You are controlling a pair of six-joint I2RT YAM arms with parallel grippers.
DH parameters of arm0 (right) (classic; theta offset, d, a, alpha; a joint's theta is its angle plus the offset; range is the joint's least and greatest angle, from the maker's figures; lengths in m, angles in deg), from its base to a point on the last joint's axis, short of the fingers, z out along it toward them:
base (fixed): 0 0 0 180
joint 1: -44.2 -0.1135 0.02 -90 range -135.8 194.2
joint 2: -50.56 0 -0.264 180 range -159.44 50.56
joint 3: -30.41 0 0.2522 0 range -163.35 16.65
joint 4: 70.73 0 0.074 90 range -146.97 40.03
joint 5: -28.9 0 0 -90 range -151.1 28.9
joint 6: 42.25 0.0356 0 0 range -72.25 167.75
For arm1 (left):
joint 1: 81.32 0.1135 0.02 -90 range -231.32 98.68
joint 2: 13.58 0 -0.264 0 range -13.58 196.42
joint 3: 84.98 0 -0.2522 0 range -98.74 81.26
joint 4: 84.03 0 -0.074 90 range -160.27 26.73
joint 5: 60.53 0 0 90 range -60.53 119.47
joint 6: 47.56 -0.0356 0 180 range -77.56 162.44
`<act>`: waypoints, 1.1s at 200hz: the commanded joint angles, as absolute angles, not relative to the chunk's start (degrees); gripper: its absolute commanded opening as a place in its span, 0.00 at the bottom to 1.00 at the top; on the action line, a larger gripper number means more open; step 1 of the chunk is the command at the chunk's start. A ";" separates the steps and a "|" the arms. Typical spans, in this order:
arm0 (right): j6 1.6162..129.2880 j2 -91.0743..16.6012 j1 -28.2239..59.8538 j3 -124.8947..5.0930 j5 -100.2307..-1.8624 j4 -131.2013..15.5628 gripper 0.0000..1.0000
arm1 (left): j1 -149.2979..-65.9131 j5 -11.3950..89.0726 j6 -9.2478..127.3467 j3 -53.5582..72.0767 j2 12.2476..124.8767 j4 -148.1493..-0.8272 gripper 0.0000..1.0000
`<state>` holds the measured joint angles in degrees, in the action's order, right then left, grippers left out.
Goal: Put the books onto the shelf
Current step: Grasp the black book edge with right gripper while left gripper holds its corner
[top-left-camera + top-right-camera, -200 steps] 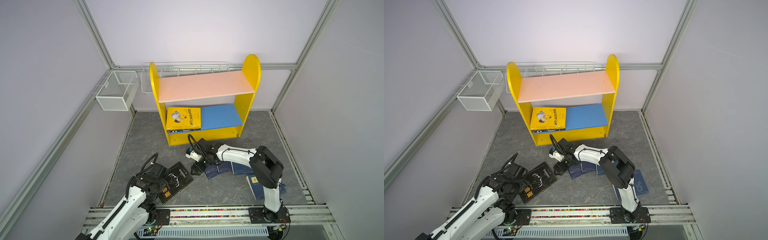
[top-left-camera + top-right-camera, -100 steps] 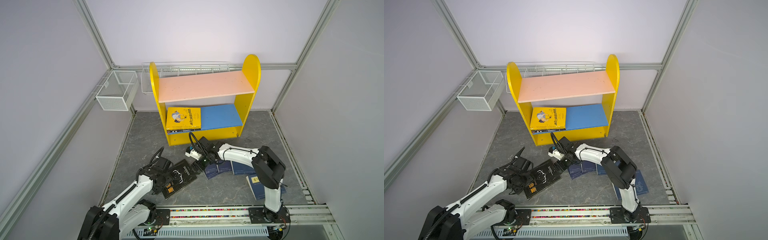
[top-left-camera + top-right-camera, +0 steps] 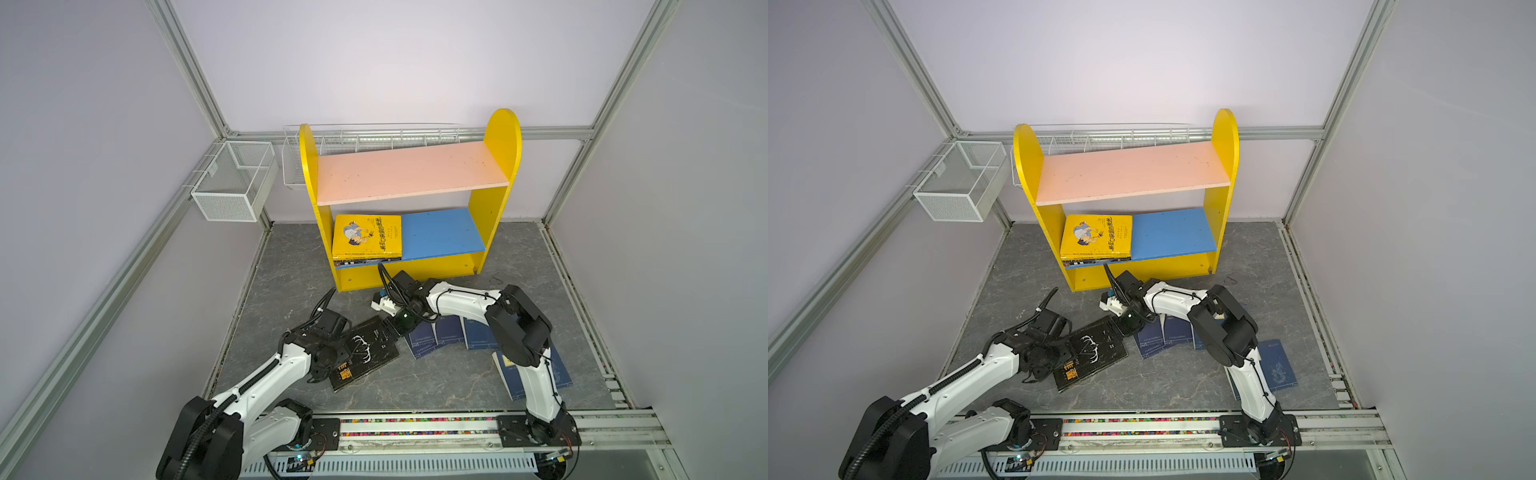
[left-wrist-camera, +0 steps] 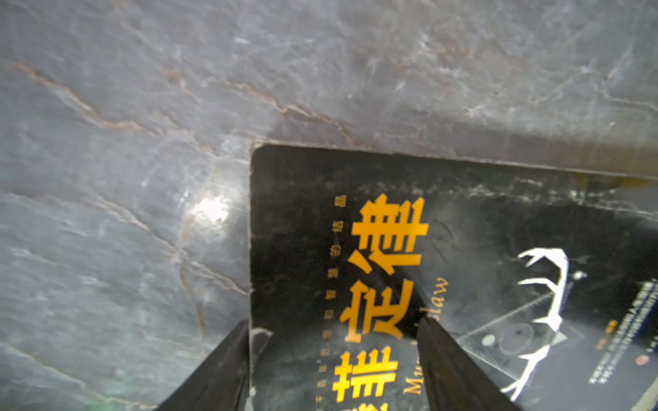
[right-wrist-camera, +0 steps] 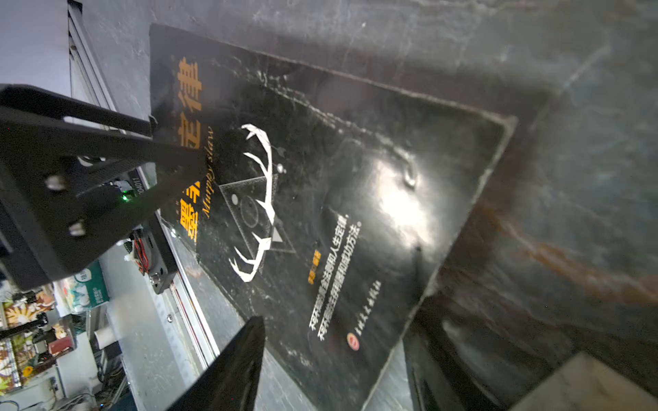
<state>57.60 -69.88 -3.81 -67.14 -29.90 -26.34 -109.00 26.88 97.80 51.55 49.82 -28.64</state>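
A black book point(image 3: 368, 353) with a white antler drawing lies flat on the floor. My left gripper point(image 3: 343, 365) stands open over its near left edge; in the left wrist view point(image 4: 331, 323) one finger is beside the edge and one is over the cover. My right gripper point(image 3: 394, 328) is open at the book's right edge. Several navy books point(image 3: 449, 332) lie fanned out on the floor under the right arm. The shelf point(image 3: 496, 166) holds a yellow book point(image 3: 368, 239) stacked on others on its blue lower board point(image 3: 442, 232).
A white mesh basket point(image 3: 232, 183) hangs on the left wall and a long wire basket point(image 3: 374, 135) runs behind the shelf. Another navy book point(image 3: 561, 370) lies by the right arm's base. The arms' rail point(image 3: 415, 424) borders the floor in front.
My left arm has reached forward and to the right with its gripper at the black book's edge, and the book shifted with it. The right gripper shifted slightly at the right edge. Both jaws narrowed a little.
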 commanded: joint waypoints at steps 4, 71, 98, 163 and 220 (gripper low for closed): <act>58.15 -66.42 -3.86 -68.48 -23.71 -28.65 0.60 | -109.51 27.62 95.44 48.03 51.05 -34.22 0.72; 57.74 -61.31 -3.00 -67.18 -23.02 -29.95 0.29 | -109.58 29.38 96.51 46.81 54.83 -42.36 0.72; 58.44 -61.93 -3.15 -66.64 -23.57 -30.87 0.23 | -109.53 29.83 96.38 47.37 54.18 -43.46 0.72; 58.20 -62.04 -3.90 -66.26 -25.52 -31.55 0.07 | -109.44 28.53 98.16 50.82 45.34 -45.70 0.72; 62.11 -54.28 -0.12 -60.65 -21.05 -38.49 0.07 | -109.18 26.06 107.73 56.04 33.24 -48.76 0.78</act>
